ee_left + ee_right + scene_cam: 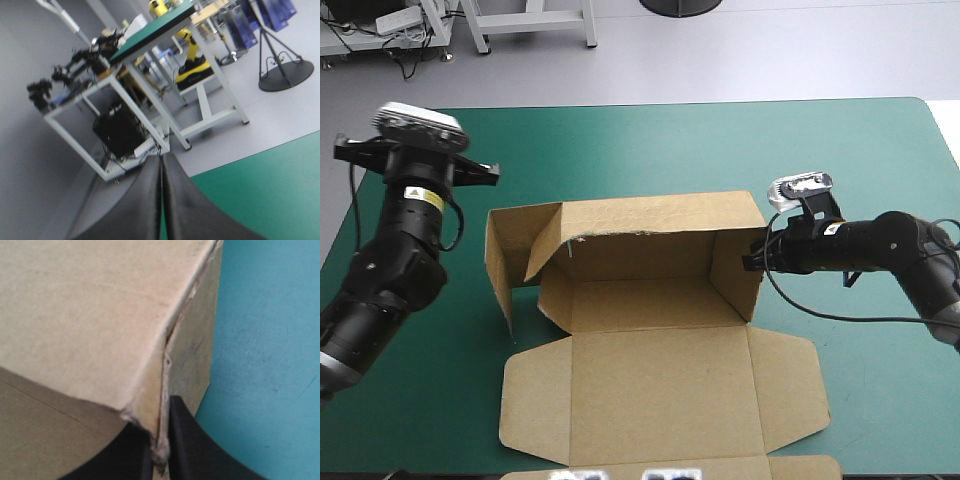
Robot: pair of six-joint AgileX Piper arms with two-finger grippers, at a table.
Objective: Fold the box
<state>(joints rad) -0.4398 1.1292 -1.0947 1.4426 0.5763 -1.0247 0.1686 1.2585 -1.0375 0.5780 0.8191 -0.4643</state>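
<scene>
Box [650, 300] sits in the middle of the teal-green bench [650, 140], half formed: back, left and right walls up, one flap leaning inward at the back-left corner, lid panel and its side flaps flat toward the near edge. Right gripper [161, 412] is at the box's right wall, black fingers [192, 445] clamped on the board edge near the back corner. Left gripper [161, 159] is raised off the box's left side, fingers together in one point, nothing between them, aimed out past the bench edge.
</scene>
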